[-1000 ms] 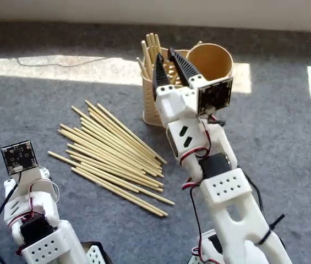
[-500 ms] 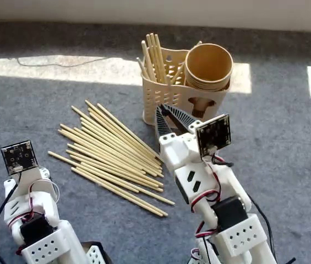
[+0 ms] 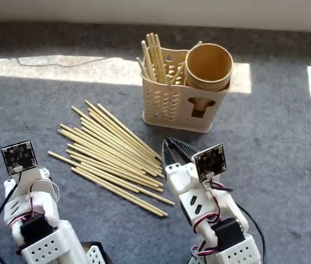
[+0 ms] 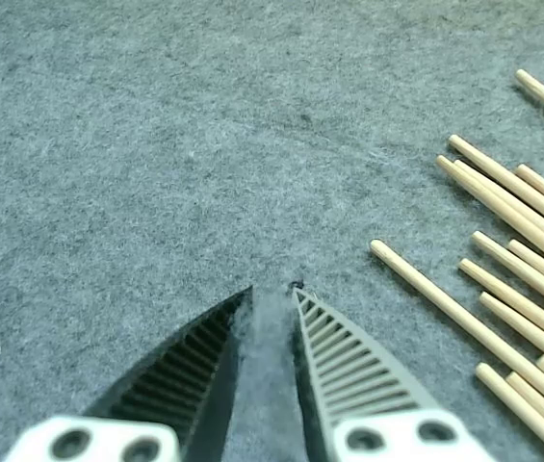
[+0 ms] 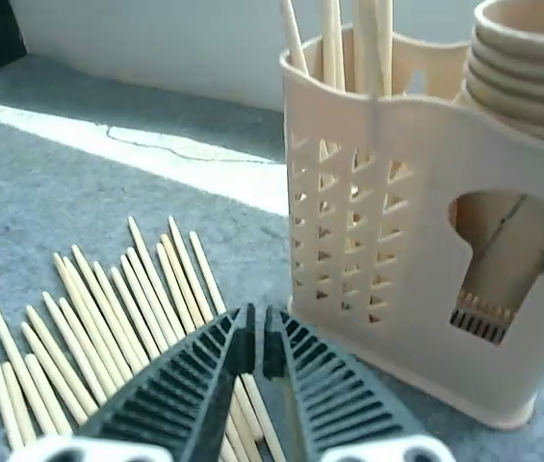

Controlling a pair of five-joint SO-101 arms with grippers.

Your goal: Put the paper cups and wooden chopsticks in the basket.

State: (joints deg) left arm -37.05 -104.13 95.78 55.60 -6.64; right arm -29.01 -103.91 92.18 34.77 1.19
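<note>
Right gripper (image 5: 258, 313) has its jaws drawn down to a thin slit, with nothing clamped between them. In the high view the right gripper (image 3: 172, 147) points toward the basket (image 3: 172, 104) and stands apart from it, just beside the nearest ends of the loose chopsticks (image 3: 111, 157). Its tips are clear of the carpet (image 3: 287, 143).

Left gripper (image 4: 272, 288) is likewise narrowed to a small gap at the tips, which widens toward the base. It holds nothing and sits over bare carpet, near the loose chopsticks (image 4: 503, 279) but clear of them.

The loose chopsticks (image 5: 108, 318) lie flat on the carpet in a roughly parallel, slightly fanned pile between the two arms.

Beyond the pile, the basket (image 5: 397, 192) stands upright on the carpet. Its wall is perforated on one side and has a cut-out opening on the other.

- Perforated side: upright chopsticks (image 3: 152, 55) stand inside, tips projecting above the rim.
- Cut-out side: nested paper cups (image 3: 209, 66) sit inside, mouth up, stacked rims (image 5: 531, 58) rising above the basket wall.
</note>
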